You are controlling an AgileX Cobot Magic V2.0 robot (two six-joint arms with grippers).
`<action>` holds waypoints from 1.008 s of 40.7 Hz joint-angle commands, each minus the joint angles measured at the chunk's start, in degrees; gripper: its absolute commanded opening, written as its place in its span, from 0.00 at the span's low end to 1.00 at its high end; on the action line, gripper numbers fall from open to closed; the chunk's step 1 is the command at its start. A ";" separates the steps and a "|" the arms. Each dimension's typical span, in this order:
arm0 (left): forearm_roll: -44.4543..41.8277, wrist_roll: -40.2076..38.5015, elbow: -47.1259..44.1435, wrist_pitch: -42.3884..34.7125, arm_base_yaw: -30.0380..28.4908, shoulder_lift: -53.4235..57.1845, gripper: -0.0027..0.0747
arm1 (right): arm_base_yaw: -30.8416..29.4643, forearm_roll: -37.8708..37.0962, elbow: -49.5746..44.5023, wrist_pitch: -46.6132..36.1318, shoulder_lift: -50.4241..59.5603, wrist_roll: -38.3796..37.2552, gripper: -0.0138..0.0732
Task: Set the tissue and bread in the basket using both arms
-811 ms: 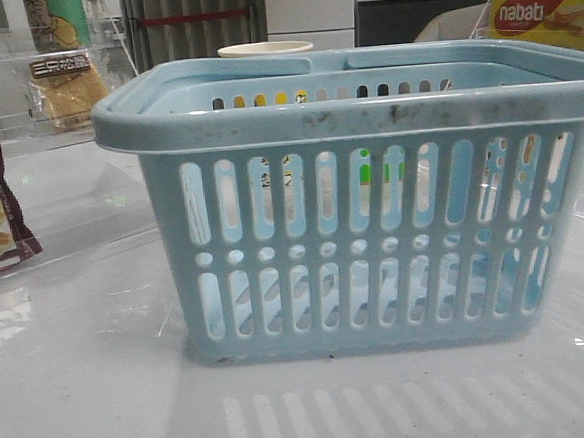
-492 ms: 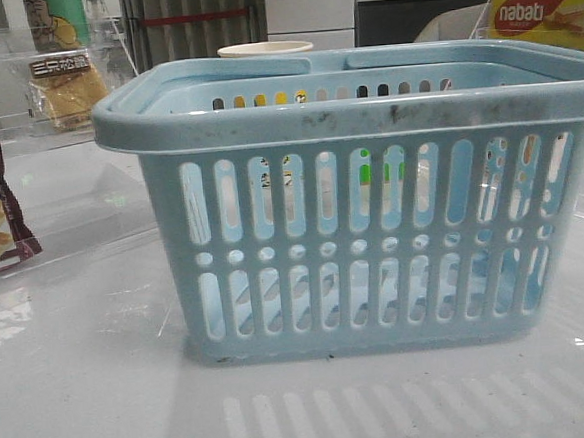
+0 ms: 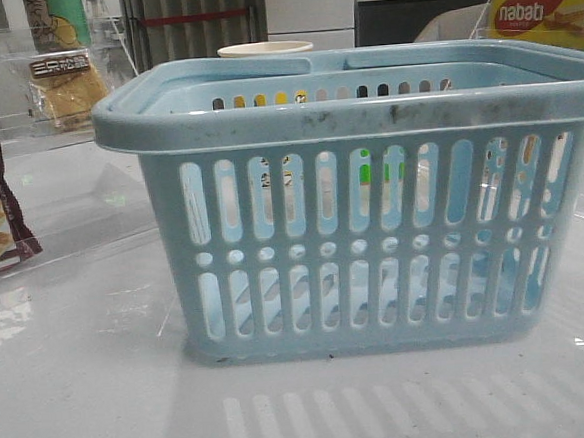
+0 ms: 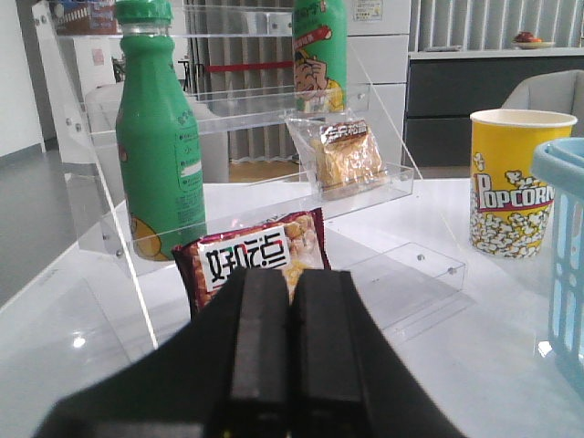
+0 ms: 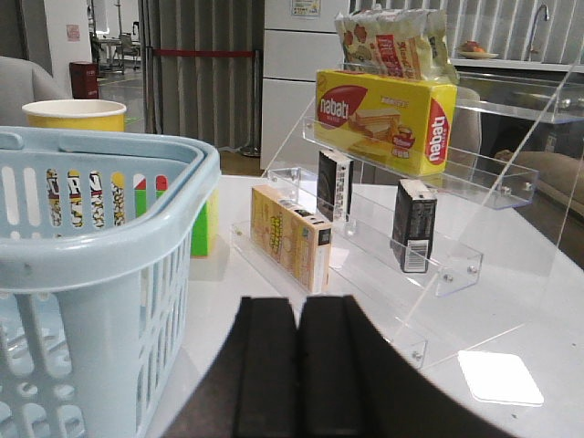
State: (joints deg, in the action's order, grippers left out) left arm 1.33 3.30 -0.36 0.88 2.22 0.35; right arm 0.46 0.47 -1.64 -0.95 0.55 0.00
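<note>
The light-blue basket [image 3: 360, 194] stands in the middle of the table and shows in the right wrist view [image 5: 91, 228]; its edge shows in the left wrist view [image 4: 561, 237]. The bread [image 4: 345, 160], a clear packet with a dark label, leans on a clear acrylic shelf beyond my left gripper [image 4: 290, 283], which is shut and empty. The bread also shows at the far left in the front view [image 3: 62, 85]. The tissue [image 5: 412, 225], a dark pack, stands on the right acrylic shelf beyond my right gripper [image 5: 297, 310], which is shut and empty. Neither gripper shows in the front view.
A maroon-edged snack bag [image 4: 260, 255] lies just ahead of the left gripper, beside a green bottle [image 4: 160, 146]. A popcorn cup [image 4: 516, 196] stands behind the basket. The right shelf also holds a second dark pack [image 5: 335, 185], a tan box [image 5: 290, 235] and a yellow Nabati box [image 5: 383, 119].
</note>
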 commanded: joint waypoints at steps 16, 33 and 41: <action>0.14 -0.48 16.61 -3.34 0.43 0.45 0.15 | -0.11 0.10 18.64 3.19 -0.24 0.41 0.19; 0.14 -0.48 41.48 21.45 0.43 -16.76 0.15 | -0.11 0.10 43.12 29.92 -16.21 0.41 0.19; 0.24 -0.48 43.26 29.17 0.43 -23.88 0.15 | -0.11 0.10 44.19 37.85 -22.26 0.41 0.19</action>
State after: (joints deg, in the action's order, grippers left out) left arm 1.33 3.30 41.15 31.55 2.22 -20.80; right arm 0.46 0.57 40.63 37.77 -18.73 0.00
